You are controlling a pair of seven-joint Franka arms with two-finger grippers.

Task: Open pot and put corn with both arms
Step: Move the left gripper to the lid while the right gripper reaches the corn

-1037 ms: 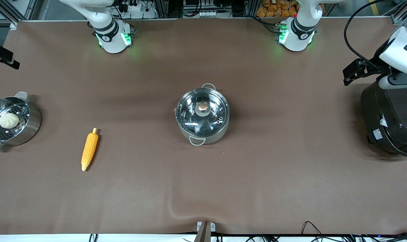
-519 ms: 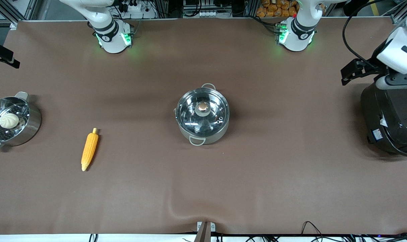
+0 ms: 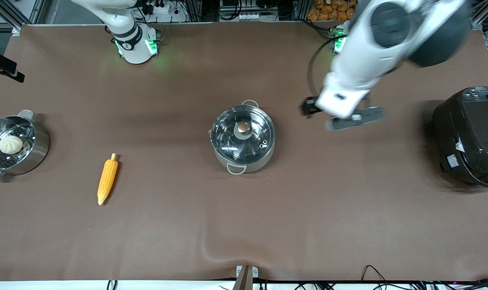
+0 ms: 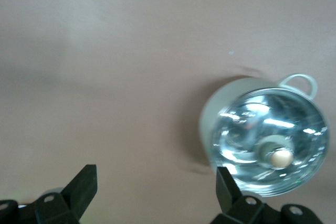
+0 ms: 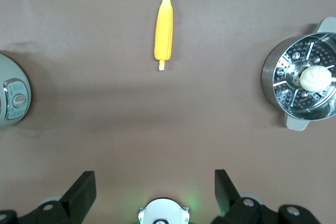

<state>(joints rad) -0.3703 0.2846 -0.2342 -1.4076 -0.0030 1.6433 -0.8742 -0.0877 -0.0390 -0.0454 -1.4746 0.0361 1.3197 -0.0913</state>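
Note:
The steel pot point(image 3: 243, 155) stands mid-table with its glass lid point(image 3: 228, 137) on and the copper knob point(image 3: 242, 128) on top. The corn point(image 3: 107, 179) lies on the mat toward the right arm's end, nearer the front camera than the pot. My left gripper point(image 3: 354, 120) hangs over bare mat beside the pot, toward the left arm's end. In the left wrist view it point(image 4: 155, 190) is open and empty, with the pot point(image 4: 226, 114) off to one side. My right gripper point(image 5: 152, 190) is open and empty, high over its own base point(image 5: 164, 211). The corn point(image 5: 164, 24) lies far below it.
A shiny steamer pan point(image 3: 42, 149) with a white bun point(image 3: 10, 144) stands at the right arm's end; it also shows in the right wrist view point(image 5: 273, 77). A large black electric cooker point(image 3: 469, 137) stands at the left arm's end.
My left arm has swung from over the black cooker toward the pot, and the cooker now shows whole. The right arm, pot and corn have not moved.

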